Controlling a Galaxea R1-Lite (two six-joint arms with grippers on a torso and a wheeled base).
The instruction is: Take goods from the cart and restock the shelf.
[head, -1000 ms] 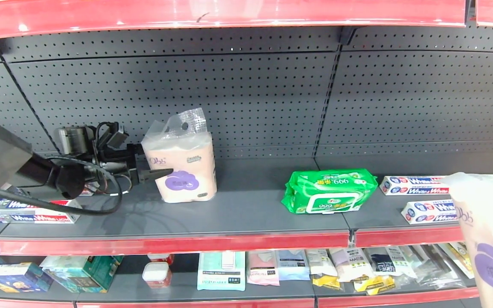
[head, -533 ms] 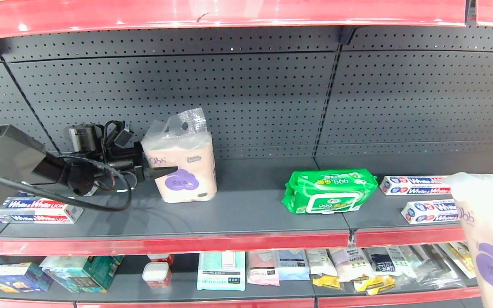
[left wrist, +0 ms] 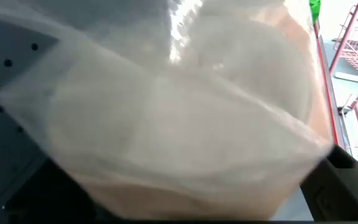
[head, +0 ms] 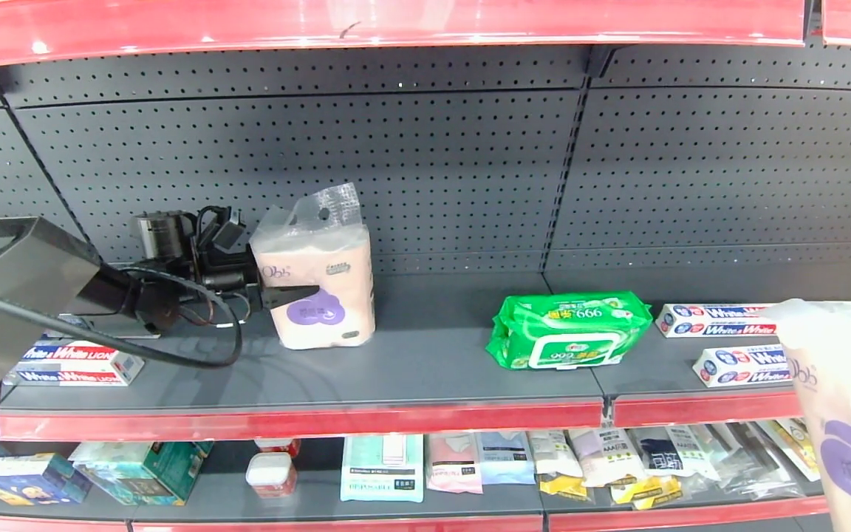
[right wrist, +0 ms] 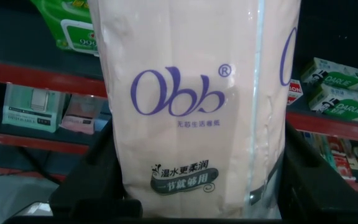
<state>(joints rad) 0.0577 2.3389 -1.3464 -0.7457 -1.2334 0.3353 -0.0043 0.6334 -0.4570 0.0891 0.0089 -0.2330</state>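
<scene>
A peach tissue pack (head: 318, 292) with a purple mark and a clear plastic top stands upright on the grey middle shelf (head: 425, 369), left of centre. My left gripper (head: 296, 293) comes in from the left and is open around it, one black finger (head: 289, 294) across its front; the same pack (left wrist: 185, 112) bulges between the jaws in the left wrist view. A second, matching tissue pack (head: 850, 406) hangs at the lower right, in front of the shelf. My right gripper (right wrist: 191, 186) is shut on this second pack (right wrist: 191, 99).
A green wet-wipes pack (head: 569, 330) lies right of centre on the same shelf. Toothpaste boxes sit at the right end (head: 717, 319) and the left end (head: 74, 362). Bare shelf lies between the tissue pack and the wipes. The lower shelf (head: 322, 506) holds several small packets.
My left arm has pushed farther right along the shelf, shifting the tissue pack slightly right. The right gripper's pack has stayed where it was.
</scene>
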